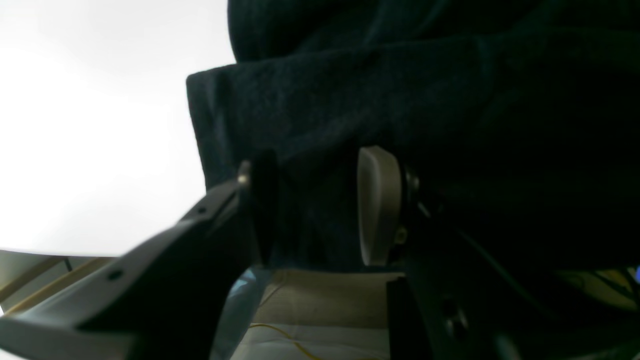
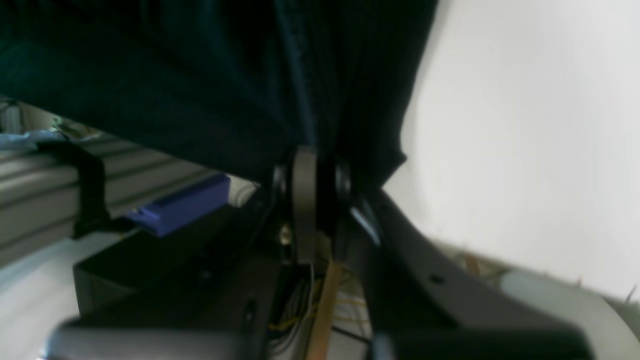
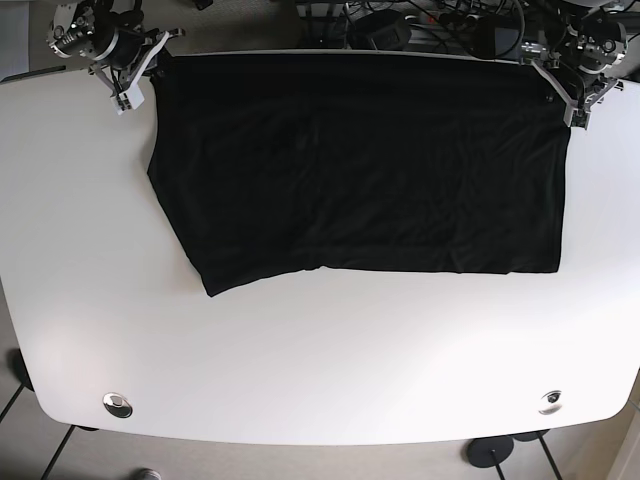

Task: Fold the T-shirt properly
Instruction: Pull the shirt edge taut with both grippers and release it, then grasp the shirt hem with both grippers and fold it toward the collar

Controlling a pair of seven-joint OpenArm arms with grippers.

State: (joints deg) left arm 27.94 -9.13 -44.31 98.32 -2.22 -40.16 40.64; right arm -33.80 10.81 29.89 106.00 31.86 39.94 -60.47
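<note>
A black T-shirt (image 3: 360,160) lies spread flat on the white table (image 3: 320,370), its top edge along the far side. My right gripper (image 3: 135,85) is at the shirt's far left corner. In the right wrist view its jaws (image 2: 322,170) are closed on a fold of the dark cloth (image 2: 200,75). My left gripper (image 3: 570,95) is at the shirt's far right corner. In the left wrist view it (image 1: 315,200) stands open, with the cloth (image 1: 400,75) lying between and beyond the fingers and the grey pad (image 1: 377,205) against the cloth.
Cables and equipment (image 3: 420,20) crowd the floor behind the table's far edge. A blue block (image 2: 180,205) and a grey rail (image 2: 30,175) show under the right gripper. Metal discs sit at the front corners (image 3: 118,404) (image 3: 550,400).
</note>
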